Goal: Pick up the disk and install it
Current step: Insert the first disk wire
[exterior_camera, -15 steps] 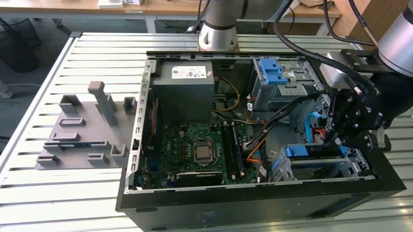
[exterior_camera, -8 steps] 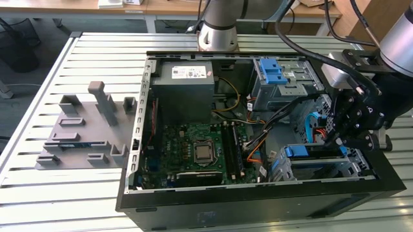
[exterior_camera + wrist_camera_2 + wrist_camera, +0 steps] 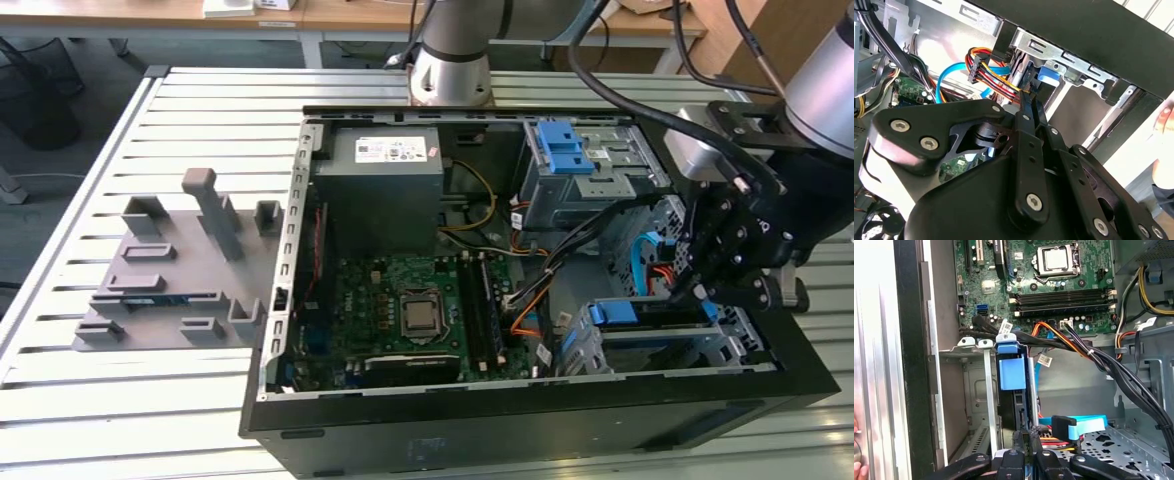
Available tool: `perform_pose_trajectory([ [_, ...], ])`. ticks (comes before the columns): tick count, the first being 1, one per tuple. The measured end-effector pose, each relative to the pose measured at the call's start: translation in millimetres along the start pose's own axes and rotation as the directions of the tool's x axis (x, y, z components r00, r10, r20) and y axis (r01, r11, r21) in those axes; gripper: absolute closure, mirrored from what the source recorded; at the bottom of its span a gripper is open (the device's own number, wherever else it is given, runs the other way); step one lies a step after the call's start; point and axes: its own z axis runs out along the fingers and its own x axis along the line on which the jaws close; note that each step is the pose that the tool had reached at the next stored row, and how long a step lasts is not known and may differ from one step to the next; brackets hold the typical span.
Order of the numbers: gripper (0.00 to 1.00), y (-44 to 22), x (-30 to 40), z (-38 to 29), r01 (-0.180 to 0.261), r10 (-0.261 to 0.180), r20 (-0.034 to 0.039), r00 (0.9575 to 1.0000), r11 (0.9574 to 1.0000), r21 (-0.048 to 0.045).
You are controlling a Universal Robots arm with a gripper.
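A: What matters here?

B: Judging from the open case (image 3: 534, 415), the work is happening in the cage (image 3: 731, 345) at the exterior view's right. The disk (image 3: 1011, 365) is already sitting on edge in that cage's slot, its blue rail showing at the open end. So I am reading this as the seating step. The push should be running straight along the slot, with no tilt, and the orange and black cables (image 3: 1079, 347) crossing beside it should be staying out of the way.

A: And the gripper?

B: The gripper (image 3: 1025, 437) is hanging right at the disk's end, in line with it. Its fingers (image 3: 1026, 112) are pressed together with nothing seen between them. I am not making out whether the tips are touching the disk or stopping just short.

A: So the disk is not in its grasp?

B: It is looking that way; the cage is carrying it.
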Motion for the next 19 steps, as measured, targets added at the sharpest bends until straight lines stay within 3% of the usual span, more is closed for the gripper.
perform_pose_trajectory([
  [19,0.84,-0.4,-0.1,1.5,-0.004,0.004,0.0051,1.0000,1.0000,-0.0045],
])
